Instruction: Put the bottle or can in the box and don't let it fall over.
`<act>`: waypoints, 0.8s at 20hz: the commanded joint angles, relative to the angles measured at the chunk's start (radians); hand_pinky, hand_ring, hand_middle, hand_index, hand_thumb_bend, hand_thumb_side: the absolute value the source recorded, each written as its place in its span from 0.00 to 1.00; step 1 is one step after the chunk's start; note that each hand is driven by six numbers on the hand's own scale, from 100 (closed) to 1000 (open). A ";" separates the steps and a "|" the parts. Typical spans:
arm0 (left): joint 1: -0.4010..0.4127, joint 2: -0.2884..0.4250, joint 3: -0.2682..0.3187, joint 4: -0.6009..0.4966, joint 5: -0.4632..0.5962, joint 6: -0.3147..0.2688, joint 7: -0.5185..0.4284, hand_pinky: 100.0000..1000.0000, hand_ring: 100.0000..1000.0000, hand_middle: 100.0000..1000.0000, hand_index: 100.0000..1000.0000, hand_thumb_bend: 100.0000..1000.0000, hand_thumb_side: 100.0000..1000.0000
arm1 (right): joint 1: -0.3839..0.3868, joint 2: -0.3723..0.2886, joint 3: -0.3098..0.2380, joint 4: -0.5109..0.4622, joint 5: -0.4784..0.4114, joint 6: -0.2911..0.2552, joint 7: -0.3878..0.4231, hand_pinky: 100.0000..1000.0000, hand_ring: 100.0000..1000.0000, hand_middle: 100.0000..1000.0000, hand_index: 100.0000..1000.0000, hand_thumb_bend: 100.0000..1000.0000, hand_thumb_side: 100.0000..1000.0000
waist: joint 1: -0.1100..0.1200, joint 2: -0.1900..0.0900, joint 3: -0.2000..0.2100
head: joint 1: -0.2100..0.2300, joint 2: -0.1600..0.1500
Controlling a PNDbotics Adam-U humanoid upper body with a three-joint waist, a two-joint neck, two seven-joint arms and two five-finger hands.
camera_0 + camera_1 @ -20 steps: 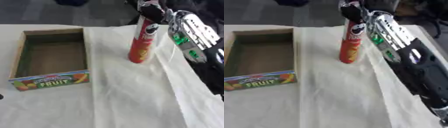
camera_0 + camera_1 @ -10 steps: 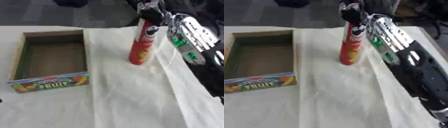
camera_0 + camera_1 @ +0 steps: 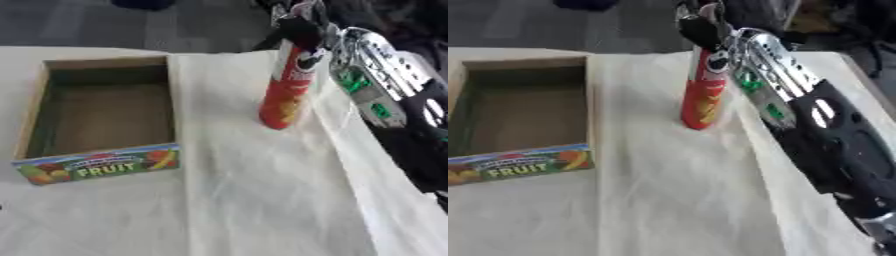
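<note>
Fingers [image 3: 296, 26] of the right hand [image 3: 302, 20] are seen in the left eye view open round the top of a tall red cylindrical snack can [image 3: 289, 87], which is standing upright, leaning slightly, with its base on the cream cloth-covered table [image 3: 262, 190]. An open brown cardboard box with a colourful fruit-printed front [image 3: 96, 120] is placed well to the can's left, and nothing is seen inside it. A black and silver forearm with green markings [image 3: 385, 95] is extended in from the right edge. From the right eye view, the same right hand [image 3: 702, 25] is shown open around the can's upper end, the can [image 3: 703, 92] being stood on the cloth just beside the arm [image 3: 798, 115], apart from the box [image 3: 522, 125] at the left edge. No left hand is shown in either view.
</note>
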State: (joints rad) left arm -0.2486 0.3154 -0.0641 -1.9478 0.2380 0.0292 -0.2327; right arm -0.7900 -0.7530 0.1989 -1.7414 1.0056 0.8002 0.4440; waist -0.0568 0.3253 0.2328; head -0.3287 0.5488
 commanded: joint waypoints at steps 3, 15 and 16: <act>-0.010 0.011 0.000 -0.014 -0.007 0.003 0.001 0.47 0.87 0.83 0.79 0.08 0.82 | -0.008 -0.048 -0.021 -0.021 -0.019 0.107 0.084 0.89 0.99 0.98 0.97 0.00 1.00 | 0.003 -0.012 0.000 | -0.003 -0.015; -0.013 0.014 -0.003 -0.014 -0.011 0.006 0.003 0.47 0.86 0.83 0.79 0.08 0.83 | -0.029 -0.058 -0.012 -0.009 -0.093 0.107 0.062 0.88 0.98 0.98 0.97 0.00 1.00 | -0.002 -0.002 0.011 | -0.015 -0.023; -0.013 0.015 -0.003 -0.014 -0.011 0.006 0.004 0.47 0.86 0.83 0.79 0.08 0.83 | -0.030 -0.059 -0.011 -0.008 -0.096 0.107 0.060 0.89 0.98 0.98 0.97 0.00 1.00 | -0.002 -0.001 0.012 | -0.015 -0.024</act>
State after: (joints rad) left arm -0.2540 0.3154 -0.0693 -1.9478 0.2298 0.0322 -0.2306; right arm -0.8006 -0.7760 0.1954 -1.7470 0.9167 0.8194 0.4248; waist -0.0623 0.3400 0.2447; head -0.3388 0.5416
